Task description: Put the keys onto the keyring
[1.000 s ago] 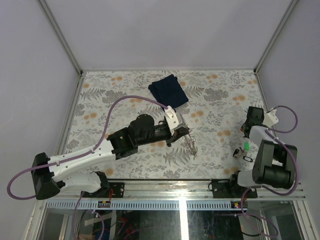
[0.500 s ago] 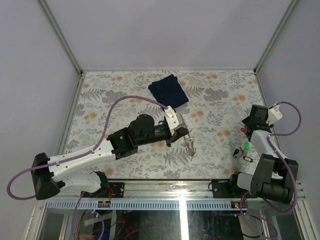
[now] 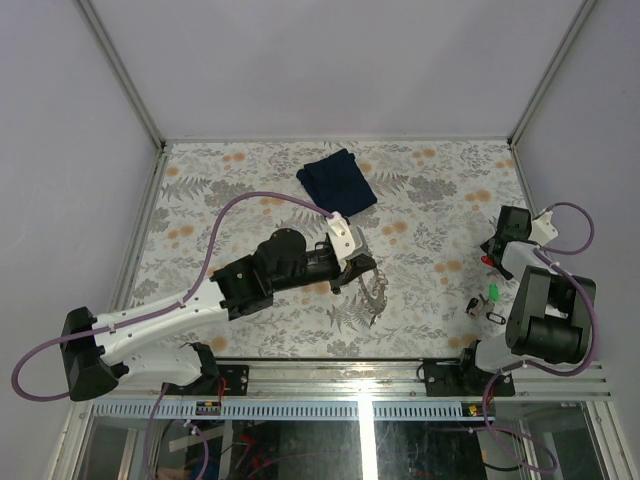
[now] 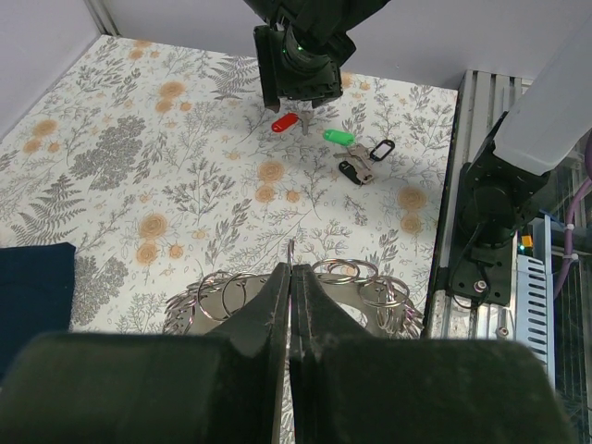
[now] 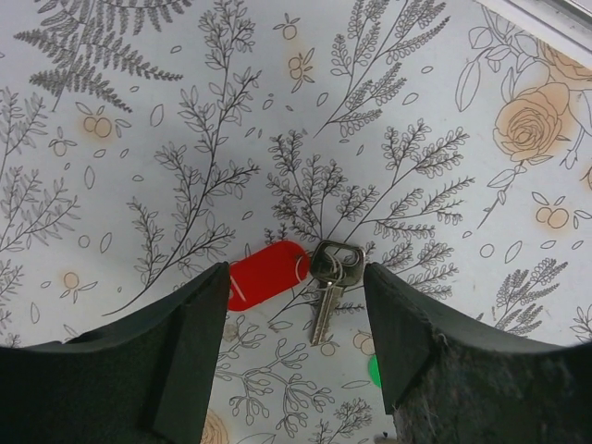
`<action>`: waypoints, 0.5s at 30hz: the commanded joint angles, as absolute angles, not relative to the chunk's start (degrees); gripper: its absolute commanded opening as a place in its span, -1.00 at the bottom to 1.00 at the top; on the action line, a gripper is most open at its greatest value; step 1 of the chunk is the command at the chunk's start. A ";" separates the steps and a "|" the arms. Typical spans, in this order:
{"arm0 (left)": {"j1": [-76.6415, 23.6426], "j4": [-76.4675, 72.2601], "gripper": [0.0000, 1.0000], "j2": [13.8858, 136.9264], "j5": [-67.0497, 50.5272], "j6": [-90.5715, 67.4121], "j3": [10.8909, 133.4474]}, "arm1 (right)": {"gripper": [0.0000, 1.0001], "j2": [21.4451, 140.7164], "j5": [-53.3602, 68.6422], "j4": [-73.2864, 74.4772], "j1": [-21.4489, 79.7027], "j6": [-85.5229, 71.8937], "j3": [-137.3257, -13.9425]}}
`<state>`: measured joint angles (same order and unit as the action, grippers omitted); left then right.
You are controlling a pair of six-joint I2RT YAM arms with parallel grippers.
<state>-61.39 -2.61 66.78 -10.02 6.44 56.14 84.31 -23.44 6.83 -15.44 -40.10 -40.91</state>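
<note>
The keyring [image 4: 370, 277], a silvery chain of small rings, hangs from my left gripper [image 4: 292, 270], which is shut on it; in the top view the keyring [image 3: 376, 292] trails below that gripper [image 3: 364, 268] at the table's middle. My right gripper [image 5: 296, 310] stands open just above the table, straddling a red-tagged key [image 5: 268, 273] with its metal blade [image 5: 326, 294] lying flat. In the top view the red key [image 3: 487, 261] sits under the right gripper [image 3: 497, 247]. A green key [image 3: 493, 292] and black keys [image 3: 473, 305] lie nearer the front right.
A dark blue folded cloth [image 3: 336, 181] lies at the back centre. The metal rail [image 3: 400, 368] runs along the near edge, and the right arm's base [image 4: 499, 185] stands close to the loose keys. The enclosure walls bound the patterned table [image 3: 230, 190].
My right gripper has gone from shut to open and shifted slightly, with the red key now lying between its fingers. The left gripper stays shut on the keyring, barely moved.
</note>
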 commanded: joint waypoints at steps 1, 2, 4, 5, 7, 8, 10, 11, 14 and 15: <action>-61.12 -5.62 -1.00 65.96 -9.85 6.00 56.95 | 0.32 85.96 -24.48 5.62 -16.96 -40.62 -41.84; -61.17 -5.72 -1.00 66.09 -10.00 5.91 57.00 | 0.31 86.18 -23.93 5.33 -17.37 -40.46 -41.77; -61.14 -5.73 -1.00 66.22 -10.16 5.94 57.04 | 0.28 86.43 -22.93 4.73 -17.68 -40.34 -41.67; -61.17 -5.72 -1.00 66.25 -10.13 5.94 57.04 | 0.26 86.62 -22.31 4.38 -17.70 -40.36 -41.58; -61.16 -5.55 -1.00 66.28 -10.14 5.98 57.04 | 0.22 87.10 -21.92 4.17 -17.86 -40.34 -41.65; -61.15 -5.59 -1.00 66.19 -10.12 6.04 57.04 | 0.19 87.36 -21.70 4.15 -17.95 -40.26 -41.74; -61.16 -5.60 -1.00 66.14 -10.01 5.96 57.04 | 0.10 87.85 -21.14 4.02 -18.25 -40.33 -41.84; -61.15 -5.50 -1.00 66.06 -10.01 5.95 56.93 | 0.04 88.06 -20.84 3.92 -18.39 -40.34 -41.78; -61.22 -5.47 -1.00 65.98 -10.00 5.85 56.87 | -0.12 88.71 -19.68 3.53 -18.71 -40.54 -41.66; -61.14 -5.48 -1.00 65.93 -9.94 5.87 56.89 | -0.16 88.84 -19.49 3.55 -18.91 -40.53 -41.66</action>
<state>-61.39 -2.59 66.78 -10.04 6.42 56.14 87.20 -20.75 5.15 -18.20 -39.99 -40.91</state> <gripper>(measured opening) 0.011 0.458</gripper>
